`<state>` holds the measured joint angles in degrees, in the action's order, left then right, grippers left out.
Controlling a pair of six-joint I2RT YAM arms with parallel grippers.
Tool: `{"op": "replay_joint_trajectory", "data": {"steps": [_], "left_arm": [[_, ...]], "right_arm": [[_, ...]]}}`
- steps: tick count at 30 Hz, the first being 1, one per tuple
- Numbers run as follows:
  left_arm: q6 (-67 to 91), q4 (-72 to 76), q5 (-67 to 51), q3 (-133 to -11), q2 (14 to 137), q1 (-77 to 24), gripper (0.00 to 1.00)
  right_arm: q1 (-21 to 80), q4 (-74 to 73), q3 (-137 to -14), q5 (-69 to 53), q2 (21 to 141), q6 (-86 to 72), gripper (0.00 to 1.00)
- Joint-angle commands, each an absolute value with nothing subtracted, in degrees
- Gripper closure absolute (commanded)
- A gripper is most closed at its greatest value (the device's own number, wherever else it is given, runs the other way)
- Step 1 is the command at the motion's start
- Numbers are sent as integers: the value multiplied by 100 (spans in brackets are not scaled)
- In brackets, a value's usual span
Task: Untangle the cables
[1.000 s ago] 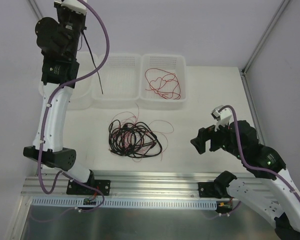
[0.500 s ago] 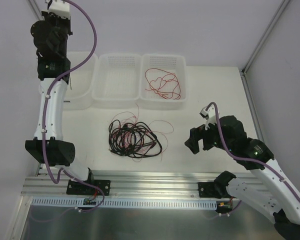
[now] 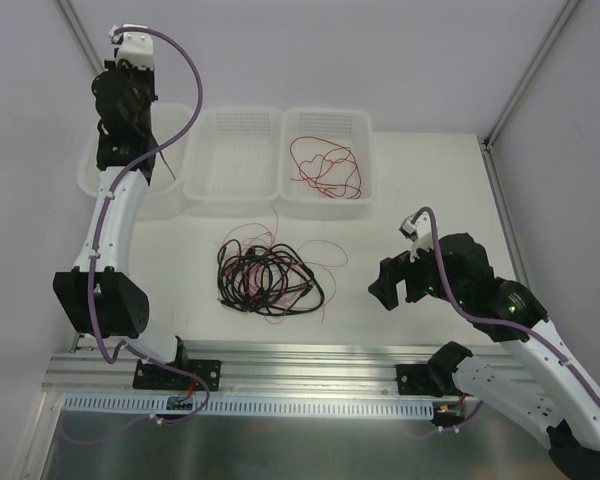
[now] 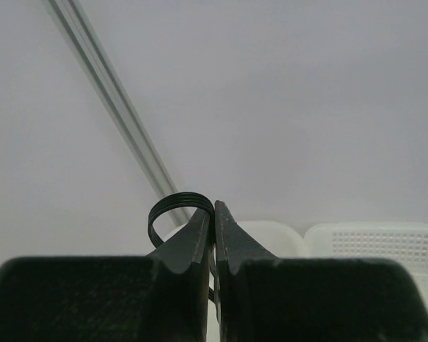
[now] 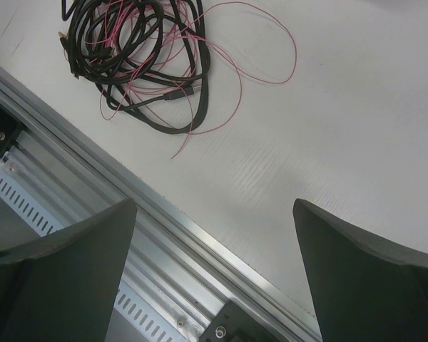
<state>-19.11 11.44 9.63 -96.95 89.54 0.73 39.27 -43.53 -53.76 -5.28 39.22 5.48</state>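
On my white counter (image 3: 420, 190) I see three white baskets along the far edge, the right basket (image 3: 325, 207) holding a loose red cable (image 3: 325, 165). The main tangle of black and pinkish-red cables (image 3: 265, 275) lies in front of them near the middle. My right tool (image 5: 214, 206) hangs beside the tangle with its jaws spread wide and nothing in them, and my left tool (image 4: 214, 212), high over the left basket (image 3: 85, 182), is pinched closed on a looped black cable (image 4: 172, 201).
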Motion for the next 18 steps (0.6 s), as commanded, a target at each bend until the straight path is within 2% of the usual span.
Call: {"op": "replay_joint_trajectory", "data": {"steps": [1, 9, 13, 18], "left_arm": [[-2337, 2424, 1213, -9028, 8544, 18, 99], [-3190, 3058, 1502, -8482, 8639, -430, 96], [-3234, 3251, 2003, -8508, 8991, -431, 96], [-3207, 3357, 2065, -8376, 9342, -431, 96]], "right_arm": [[3946, -4228, -5353, -624, 3841, 606, 3], [3955, -4166, -5291, -677, 3920, 598, 3], [3946, -4219, -5282, -659, 3894, 615, 3], [3946, -4236, -5247, -633, 3876, 642, 3]]}}
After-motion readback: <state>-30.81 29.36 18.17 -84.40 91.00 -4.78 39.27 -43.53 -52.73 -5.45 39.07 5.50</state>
